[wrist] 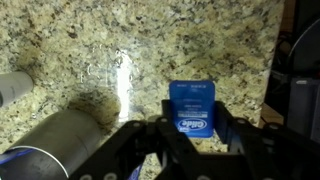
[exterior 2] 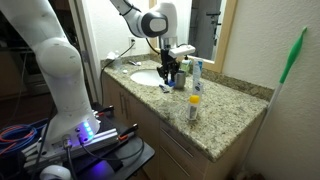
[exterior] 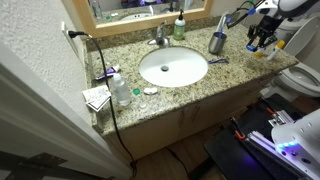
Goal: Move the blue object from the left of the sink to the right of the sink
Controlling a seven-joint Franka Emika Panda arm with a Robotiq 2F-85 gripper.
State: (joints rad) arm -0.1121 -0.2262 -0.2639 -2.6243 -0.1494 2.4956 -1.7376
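Upper right in an exterior view, my gripper (exterior: 260, 42) hangs past the sink (exterior: 173, 68). Lower centre of the wrist view, the blue object (wrist: 192, 108) stands between my fingers; whether they clamp it, I cannot tell.

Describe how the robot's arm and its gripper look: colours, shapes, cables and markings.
The arm is glossy white and built of thick, rounded segments. It has a grey round joint cap near the wrist. The gripper is black and blocky. The wrist view shows its two dark fingers. A black cable shows along the arm, but no markings can be made out clearly.
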